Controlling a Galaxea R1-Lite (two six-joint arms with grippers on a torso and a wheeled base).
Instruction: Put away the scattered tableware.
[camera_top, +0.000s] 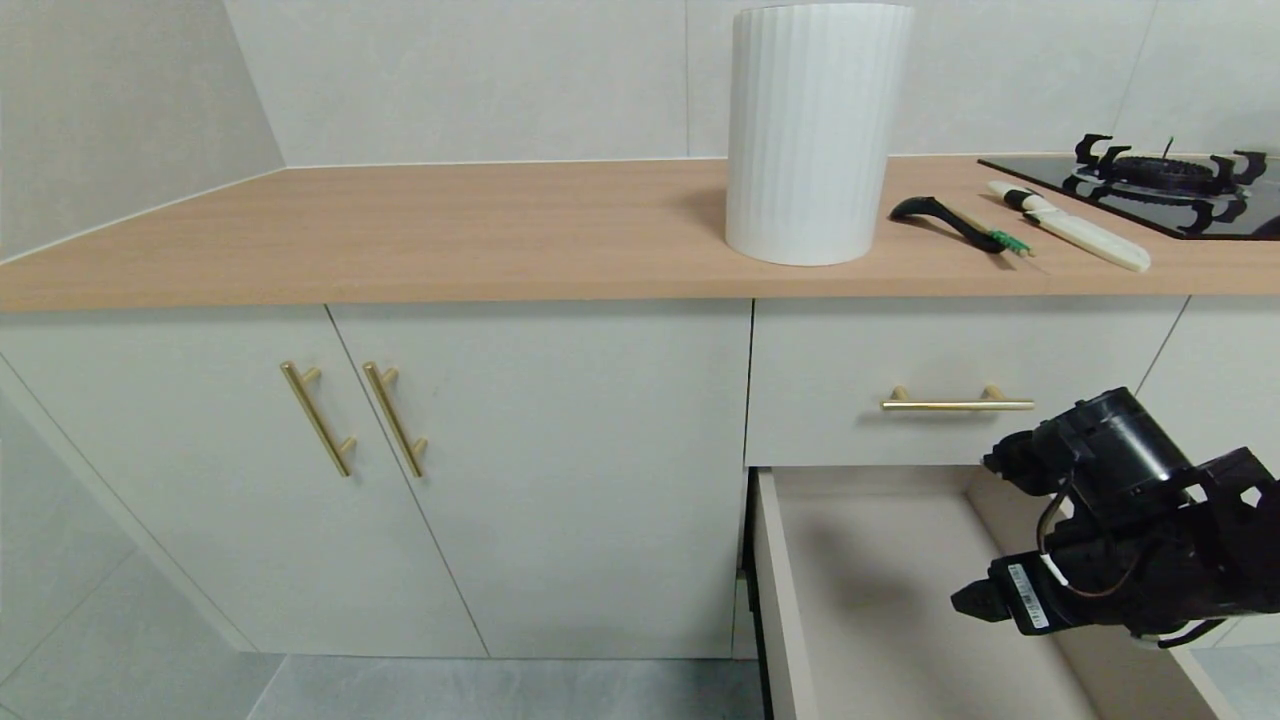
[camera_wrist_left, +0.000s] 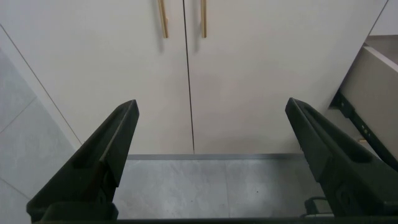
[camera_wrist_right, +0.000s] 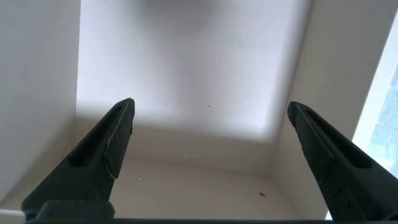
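1. Although a white sticker (camera_top: 1028, 582) sits on the black right arm (camera_top: 1130, 500), its print is too small to read.
2. That arm hangs low on the robot's right, over the pulled-out drawer (camera_top: 782, 600), with its wrist angled down toward the drawer's pale bottom.
3. The right gripper (camera_wrist_right: 211, 112) has its two dark fingers spread wide and holds nothing; past them lie the drawer's bottom and inner walls.
4. The left gripper (camera_wrist_left: 211, 112) is also spread wide and empty. It is held low, facing the pair of cabinet doors (camera_wrist_left: 249, 74) with their brass handles (camera_wrist_left: 163, 17), and grey floor (camera_wrist_left: 205, 186) lies below.
5. The tableware lies on the wooden worktop (camera_top: 450, 230), above the open drawer and apart from both arms.
6. A black-handled utensil (camera_top: 945, 220) with a green tip lies just beside the ribbed white canister (camera_top: 810, 130).
7. A white knife (camera_top: 1070, 238) lies between that utensil and the hob (camera_top: 1150, 190), near the utensil but not touching it.
8. A shut drawer front with a brass bar handle (camera_top: 957, 404) sits between the worktop and the open drawer.
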